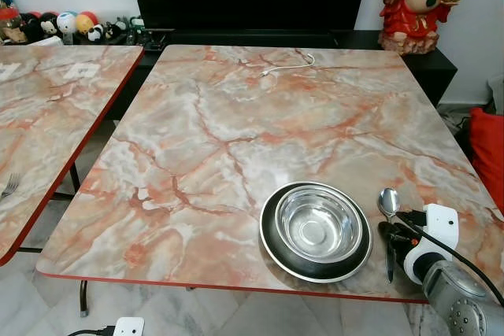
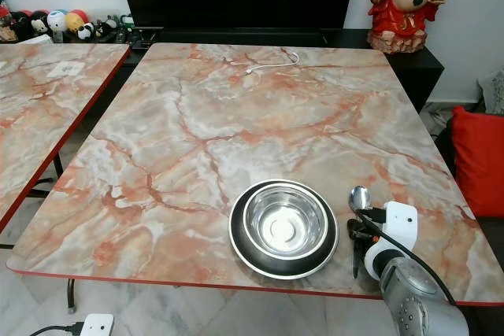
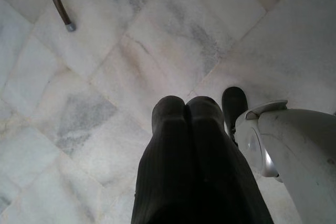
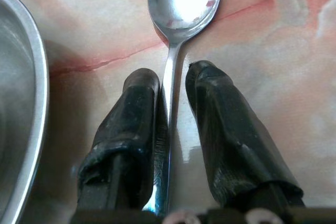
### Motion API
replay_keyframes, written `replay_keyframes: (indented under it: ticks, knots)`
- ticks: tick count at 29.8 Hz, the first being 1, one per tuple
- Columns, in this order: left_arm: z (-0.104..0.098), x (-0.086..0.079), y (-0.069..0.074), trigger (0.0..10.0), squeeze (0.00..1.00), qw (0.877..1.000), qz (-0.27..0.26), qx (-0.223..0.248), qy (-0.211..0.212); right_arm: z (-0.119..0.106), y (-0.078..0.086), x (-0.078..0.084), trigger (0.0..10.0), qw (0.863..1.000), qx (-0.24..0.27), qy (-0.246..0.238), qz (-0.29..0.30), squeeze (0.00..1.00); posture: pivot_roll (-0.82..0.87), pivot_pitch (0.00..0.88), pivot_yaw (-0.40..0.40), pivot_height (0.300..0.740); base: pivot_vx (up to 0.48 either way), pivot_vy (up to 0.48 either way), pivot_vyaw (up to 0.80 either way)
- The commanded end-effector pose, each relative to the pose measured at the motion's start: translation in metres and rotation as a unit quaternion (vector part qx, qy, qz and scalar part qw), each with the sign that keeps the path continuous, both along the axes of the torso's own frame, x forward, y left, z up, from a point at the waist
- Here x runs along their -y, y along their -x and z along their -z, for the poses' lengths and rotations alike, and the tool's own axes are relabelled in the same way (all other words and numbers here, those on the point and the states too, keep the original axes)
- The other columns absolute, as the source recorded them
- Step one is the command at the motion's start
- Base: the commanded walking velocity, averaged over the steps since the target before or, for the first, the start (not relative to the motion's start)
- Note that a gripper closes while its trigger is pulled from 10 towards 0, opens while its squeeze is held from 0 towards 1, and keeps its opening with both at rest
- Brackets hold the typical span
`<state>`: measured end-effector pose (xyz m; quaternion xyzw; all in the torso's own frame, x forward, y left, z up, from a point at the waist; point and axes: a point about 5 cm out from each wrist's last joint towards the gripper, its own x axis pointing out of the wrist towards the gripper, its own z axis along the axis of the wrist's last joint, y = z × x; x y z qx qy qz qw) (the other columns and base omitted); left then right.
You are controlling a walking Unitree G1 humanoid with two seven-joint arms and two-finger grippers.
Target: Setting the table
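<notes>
No text, label, brand, number or sign can be read anywhere in these pictures. The pale paper slips on the second table at the left of the frame are too small and blurred to show any writing.
</notes>
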<state>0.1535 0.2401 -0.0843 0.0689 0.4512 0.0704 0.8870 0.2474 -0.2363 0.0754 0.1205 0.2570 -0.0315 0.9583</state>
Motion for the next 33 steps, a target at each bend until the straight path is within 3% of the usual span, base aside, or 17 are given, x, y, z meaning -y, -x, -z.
replay_keyframes:
  ticks: [1, 7, 11, 20, 22, 24, 25, 27, 29, 33]
  knots:
    - [0.001, -0.002, 0.004, 10.0, 0.00, 1.000, 0.007, -0.008, -0.004, -0.003, 0.003, 0.002, 10.0, 1.000, 0.000, 0.002, -0.001, 0.00, -0.07, 0.031, 0.001, 0.740, 0.000, 0.000, 0.00]
    - [0.001, -0.002, 0.005, 10.0, 0.00, 1.000, 0.008, -0.008, -0.004, -0.002, 0.006, -0.003, 10.0, 1.000, 0.000, -0.005, -0.004, 0.00, -0.08, 0.032, 0.001, 0.740, 0.000, 0.000, 0.00]
    - [0.003, -0.008, 0.014, 10.0, 0.00, 1.000, 0.005, -0.015, -0.005, 0.000, 0.009, -0.008, 10.0, 1.000, -0.002, -0.010, -0.012, 0.00, -0.08, 0.032, 0.001, 0.740, 0.000, 0.000, 0.00]
    - [0.004, -0.025, 0.033, 10.0, 0.00, 0.999, -0.005, -0.031, -0.010, -0.014, 0.003, 0.000, 10.0, 0.999, 0.042, -0.011, 0.013, 0.00, -0.08, 0.032, -0.001, 0.740, 0.000, 0.000, 0.00]
    - [0.003, -0.027, 0.034, 10.0, 0.00, 0.999, -0.006, -0.032, -0.010, -0.021, 0.000, 0.004, 10.0, 0.997, 0.068, -0.006, 0.029, 0.00, -0.08, 0.032, -0.001, 0.740, 0.000, 0.000, 0.00]
    - [0.003, -0.025, 0.032, 10.0, 0.00, 0.999, -0.006, -0.032, -0.009, -0.038, -0.007, 0.007, 10.0, 0.990, 0.131, -0.017, 0.037, 0.00, -0.08, 0.032, 0.000, 0.740, 0.000, 0.000, 0.00]
    - [0.004, -0.025, 0.032, 10.0, 0.00, 0.999, -0.007, -0.035, -0.009, -0.053, -0.012, 0.011, 10.0, 0.981, 0.186, -0.009, 0.058, 0.00, -0.08, 0.031, 0.000, 0.740, 0.000, 0.000, 0.00]
    - [0.004, -0.026, 0.033, 10.0, 0.00, 0.999, -0.008, -0.037, -0.009, -0.058, -0.014, 0.014, 10.0, 0.976, 0.204, -0.004, 0.072, 0.00, -0.08, 0.030, 0.000, 0.740, 0.000, 0.000, 0.00]
    - [0.004, -0.027, 0.036, 10.0, 0.00, 0.999, -0.011, -0.042, -0.009, -0.065, -0.017, 0.018, 10.0, 0.967, 0.235, 0.035, 0.097, 0.00, -0.08, 0.029, 0.001, 0.740, 0.000, 0.000, 0.00]
    - [0.005, -0.027, 0.038, 10.0, 0.00, 0.999, -0.014, -0.046, -0.009, -0.061, -0.020, 0.012, 10.0, 0.962, 0.244, 0.083, 0.084, 0.00, -0.08, 0.028, 0.003, 0.740, 0.000, 0.000, 0.00]
